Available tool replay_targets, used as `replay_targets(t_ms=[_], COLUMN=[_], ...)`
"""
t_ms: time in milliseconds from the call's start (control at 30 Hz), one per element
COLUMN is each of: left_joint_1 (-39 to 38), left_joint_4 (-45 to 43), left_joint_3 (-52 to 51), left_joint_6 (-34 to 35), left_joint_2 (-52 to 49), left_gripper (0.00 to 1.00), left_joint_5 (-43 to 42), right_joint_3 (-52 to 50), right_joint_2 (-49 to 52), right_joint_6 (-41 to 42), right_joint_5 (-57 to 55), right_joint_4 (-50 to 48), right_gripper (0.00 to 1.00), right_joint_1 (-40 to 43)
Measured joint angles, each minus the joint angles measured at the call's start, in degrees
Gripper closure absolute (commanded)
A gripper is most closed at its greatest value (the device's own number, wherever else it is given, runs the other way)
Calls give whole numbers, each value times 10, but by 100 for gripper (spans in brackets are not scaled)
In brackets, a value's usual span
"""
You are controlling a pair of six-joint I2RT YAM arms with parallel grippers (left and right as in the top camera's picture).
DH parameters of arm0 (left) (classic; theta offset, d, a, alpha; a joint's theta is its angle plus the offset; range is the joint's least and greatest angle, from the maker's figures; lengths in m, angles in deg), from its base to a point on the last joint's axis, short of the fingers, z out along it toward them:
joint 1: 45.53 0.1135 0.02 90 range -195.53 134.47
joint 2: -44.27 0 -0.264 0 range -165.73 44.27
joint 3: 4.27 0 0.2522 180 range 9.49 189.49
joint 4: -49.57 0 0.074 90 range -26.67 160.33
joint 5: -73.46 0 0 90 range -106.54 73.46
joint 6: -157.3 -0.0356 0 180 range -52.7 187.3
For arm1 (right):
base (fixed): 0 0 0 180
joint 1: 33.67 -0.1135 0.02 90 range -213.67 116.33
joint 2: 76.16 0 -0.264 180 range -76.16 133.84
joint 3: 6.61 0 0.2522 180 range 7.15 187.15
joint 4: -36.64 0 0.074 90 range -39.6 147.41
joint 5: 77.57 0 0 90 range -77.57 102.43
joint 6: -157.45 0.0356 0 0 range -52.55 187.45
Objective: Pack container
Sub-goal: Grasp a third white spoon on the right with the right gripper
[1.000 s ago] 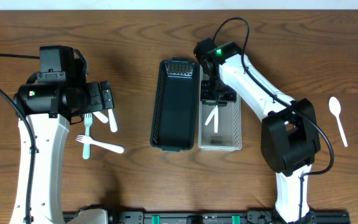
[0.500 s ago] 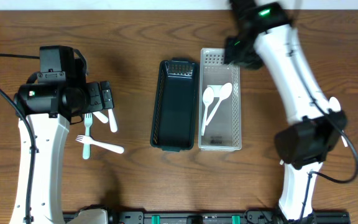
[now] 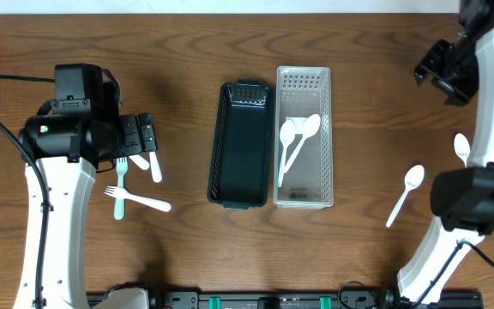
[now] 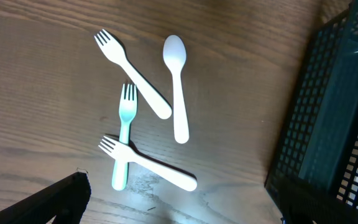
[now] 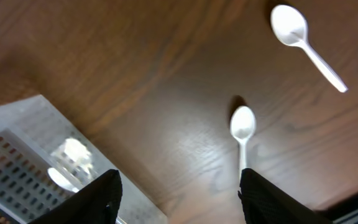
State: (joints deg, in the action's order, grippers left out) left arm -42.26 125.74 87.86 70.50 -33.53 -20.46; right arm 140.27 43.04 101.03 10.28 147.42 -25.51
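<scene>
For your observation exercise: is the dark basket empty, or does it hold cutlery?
Empty: the overhead view shows the dark basket with a bare floor; the two spoons lie in the white basket beside it.

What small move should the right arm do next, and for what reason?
Probably lower the right gripper, which is open and empty, onto the nearer spoon. The white basket already holds two spoons, while this one and another spoon lie loose outside it.

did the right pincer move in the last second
Yes: the right pincer left its spot over the white perforated plastic basket and now sits well right of it.
</scene>
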Motion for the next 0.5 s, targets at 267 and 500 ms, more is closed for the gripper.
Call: replay_targets(t_ms=[267, 500], left_joint_1=[0, 0], left_joint_4=[0, 1], left_joint_3=[0, 1], left_joint_6=[0, 0], left_joint_2=[0, 0], left_gripper=[2, 2], left_joint_5=[0, 0], right_joint_3=[-159, -412], right_joint_2=[-196, -348], right_joint_6=[-32, -22], right_joint_5=[-17, -30], right_joint_4=[-18, -160], right_gripper=[33, 19], right_joint_1=[-11, -13])
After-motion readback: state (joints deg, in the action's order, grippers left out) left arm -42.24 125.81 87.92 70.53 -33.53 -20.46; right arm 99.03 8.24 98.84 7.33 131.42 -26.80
